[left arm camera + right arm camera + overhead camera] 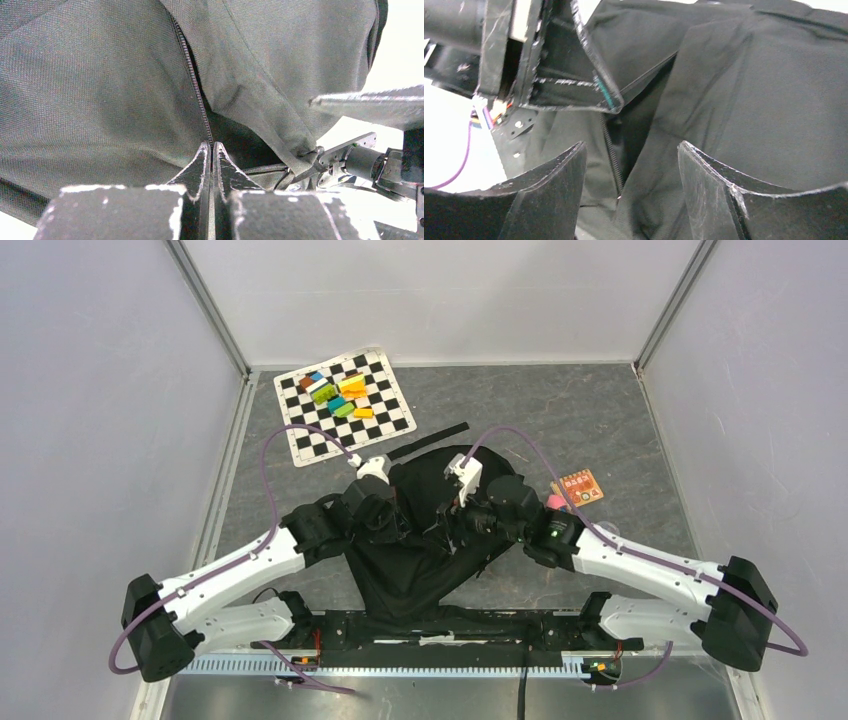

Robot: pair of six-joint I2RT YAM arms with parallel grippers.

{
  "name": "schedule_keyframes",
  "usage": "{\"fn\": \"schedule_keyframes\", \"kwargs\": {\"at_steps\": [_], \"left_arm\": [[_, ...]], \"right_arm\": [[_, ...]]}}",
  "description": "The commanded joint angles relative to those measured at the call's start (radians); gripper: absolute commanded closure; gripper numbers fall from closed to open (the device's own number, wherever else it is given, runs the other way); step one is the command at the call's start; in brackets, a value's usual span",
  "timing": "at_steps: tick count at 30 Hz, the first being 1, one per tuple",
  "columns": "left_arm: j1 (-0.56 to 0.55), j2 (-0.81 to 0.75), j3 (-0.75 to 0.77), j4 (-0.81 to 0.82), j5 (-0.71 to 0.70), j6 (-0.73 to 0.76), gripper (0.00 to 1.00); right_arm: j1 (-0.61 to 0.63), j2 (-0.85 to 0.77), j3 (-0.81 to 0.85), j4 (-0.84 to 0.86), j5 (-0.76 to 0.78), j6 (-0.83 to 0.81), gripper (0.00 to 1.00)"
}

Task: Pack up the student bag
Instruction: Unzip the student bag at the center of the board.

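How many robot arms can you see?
2. The left arm comes in from the left side and the right arm from the right side. Both reach to the black bag in the middle. None seem hidden.

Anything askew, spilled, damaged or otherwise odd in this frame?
Nothing looks spilled or damaged. The black-and-white checkered mat lies askew at the far left, with small coloured blocks jumbled on it. The large black fabric backpack lies slumped and crumpled in the middle.

Even overhead light, wrist-view backgrounds blown white, foreground perhaps soft
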Motion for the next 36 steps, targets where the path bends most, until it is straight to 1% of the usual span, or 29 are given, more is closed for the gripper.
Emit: {"fn": "schedule_keyframes", "kwargs": {"at_steps": [1, 3, 6, 10, 12, 14, 16, 17, 19, 21, 23, 25, 26, 28, 30, 32, 36], "left_arm": [[-0.004, -0.028, 0.000, -0.012, -0.004, -0.025, 0.98], [-0.004, -0.030, 0.000, -0.011, -0.003, -0.025, 0.98], [-0.004, -0.036, 0.001, -0.012, -0.006, -0.027, 0.98], [-0.004, -0.048, 0.005, -0.014, -0.011, -0.027, 0.98], [-0.004, -0.053, 0.007, -0.015, -0.015, -0.027, 0.98], [-0.004, -0.063, 0.006, -0.015, -0.021, -0.027, 0.98], [-0.004, -0.067, 0.006, -0.023, -0.035, -0.027, 0.98], [-0.004, -0.067, 0.006, -0.030, -0.041, -0.027, 0.98], [-0.004, -0.065, 0.006, -0.048, -0.051, -0.027, 0.98], [-0.004, -0.063, 0.003, -0.062, -0.059, -0.030, 0.98], [-0.004, -0.063, 0.000, -0.070, -0.063, -0.031, 0.98], [-0.004, -0.063, -0.003, -0.075, -0.067, -0.032, 0.98], [-0.004, -0.063, -0.003, -0.076, -0.068, -0.033, 0.98], [-0.004, -0.063, -0.006, -0.075, -0.068, -0.035, 0.98], [-0.004, -0.062, -0.008, -0.069, -0.065, -0.034, 0.98], [-0.004, -0.061, -0.007, -0.062, -0.060, -0.032, 0.98], [-0.004, -0.055, -0.001, -0.052, -0.055, -0.024, 0.98]], "right_arm": [[-0.002, 0.053, 0.102, -0.087, 0.148, -0.089, 0.28], [0.002, 0.090, 0.119, -0.086, 0.165, -0.114, 0.26], [0.011, 0.141, 0.138, -0.083, 0.160, -0.156, 0.19], [0.047, 0.201, 0.154, -0.089, 0.157, -0.212, 0.12], [0.065, 0.234, 0.153, -0.098, 0.181, -0.230, 0.10], [0.078, 0.270, 0.155, -0.118, 0.254, -0.230, 0.11], [0.077, 0.300, 0.168, -0.159, 0.394, -0.173, 0.17], [0.073, 0.308, 0.181, -0.182, 0.453, -0.153, 0.21], [0.065, 0.301, 0.193, -0.206, 0.526, -0.122, 0.28], [0.060, 0.275, 0.197, -0.214, 0.607, -0.106, 0.30], [0.047, 0.244, 0.197, -0.215, 0.651, -0.102, 0.37], [0.009, 0.214, 0.182, -0.198, 0.618, -0.096, 0.44], [-0.016, 0.206, 0.169, -0.190, 0.577, -0.089, 0.47], [-0.076, 0.205, 0.139, -0.174, 0.496, -0.082, 0.58], [-0.109, 0.222, 0.114, -0.169, 0.438, -0.081, 0.64], [-0.127, 0.245, 0.089, -0.157, 0.384, -0.084, 0.69], [-0.130, 0.258, 0.071, -0.141, 0.307, -0.084, 0.73]]}}
